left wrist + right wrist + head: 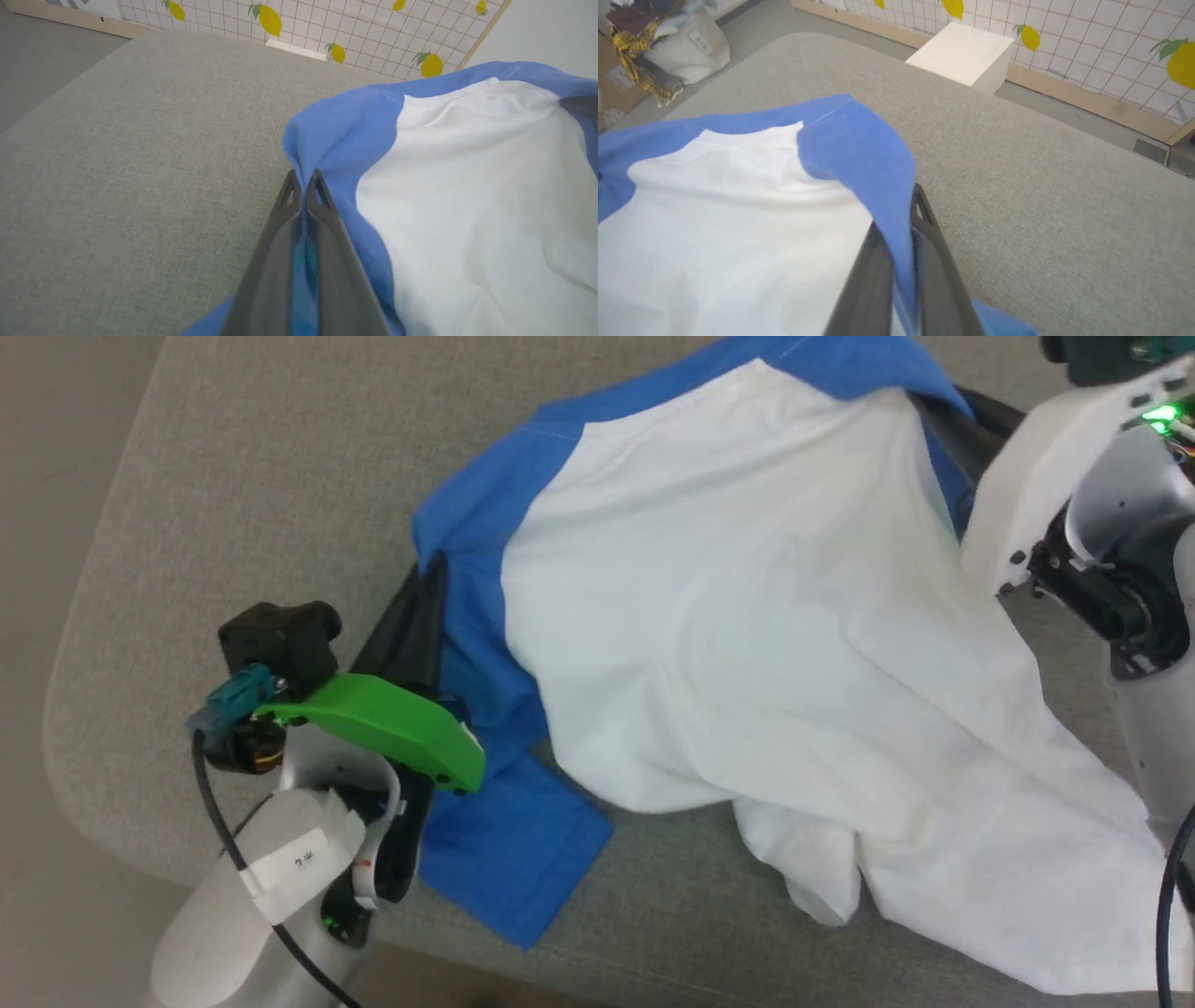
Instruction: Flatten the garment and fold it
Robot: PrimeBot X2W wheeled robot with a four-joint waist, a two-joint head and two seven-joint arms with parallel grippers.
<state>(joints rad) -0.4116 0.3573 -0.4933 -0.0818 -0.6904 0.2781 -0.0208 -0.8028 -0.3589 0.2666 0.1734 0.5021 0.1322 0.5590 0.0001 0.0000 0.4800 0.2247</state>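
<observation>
The garment point(747, 616) is a T-shirt with a white body and blue sleeves, stretched between my two grippers over a grey cushioned surface. Its hem sags in folds at the lower right. My left gripper point(429, 574) is shut on the blue shoulder fabric at the garment's left side. In the left wrist view its fingertips point(304, 182) pinch a ridge of blue cloth of the garment point(467, 186). My right gripper point(938, 415) is shut on the opposite blue shoulder, partly hidden by the cloth. In the right wrist view blue cloth of the garment point(859, 154) drapes over my right gripper point(911, 205).
The grey cushioned surface point(280, 476) has a rounded edge at the left and a front edge near my body. Beyond it stand a white box point(966, 53), a lemon-patterned wall point(327, 23) and a bag of clothes point(668, 46) on the floor.
</observation>
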